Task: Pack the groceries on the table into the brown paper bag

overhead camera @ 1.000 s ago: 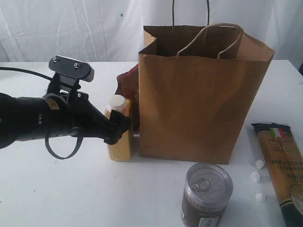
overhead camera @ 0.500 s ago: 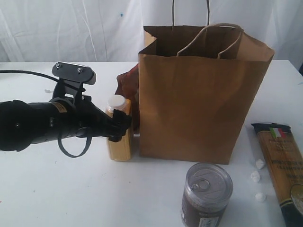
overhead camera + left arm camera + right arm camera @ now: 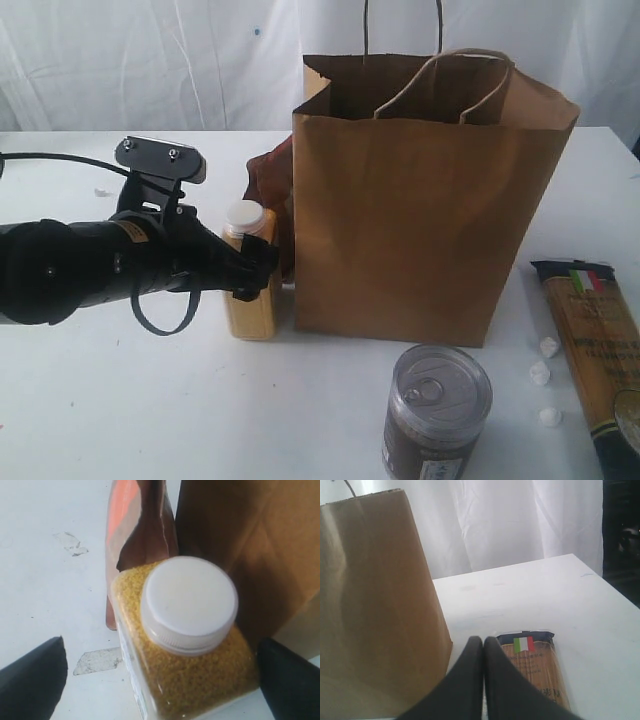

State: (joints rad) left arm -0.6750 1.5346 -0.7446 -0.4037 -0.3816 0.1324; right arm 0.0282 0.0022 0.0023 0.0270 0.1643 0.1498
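Four groceries were out on the bench, none yet packed: yellow-grain bottle, brown pouch, pull-tab can, spaghetti packet. Jar and carton were in no view; I could not tell whether they were already inside the brown paper bag

Change over the last second: the left arm crept forward toward the bag and settled a little lower. The left pincer stayed wide through this. In the left wrist view one finger sat on each side of the bottle, white cap centred between them, with nothing squeezed yet. The bottle itself had not shifted; it stood upright, just beside the bag's left wall, with the pouch close behind it

Reading: approach done, I judged the arm lined up for a side grasp on the bottle body. Next move should be closing, then lifting high enough to clear the bag's rim

Risk: the far finger was close to the bag wall and the pouch; closing could pinch paper or nudge the bag

Right pincer was fully closed and empty, parked over the bench beside the bag, above the near end of the spaghetti packet
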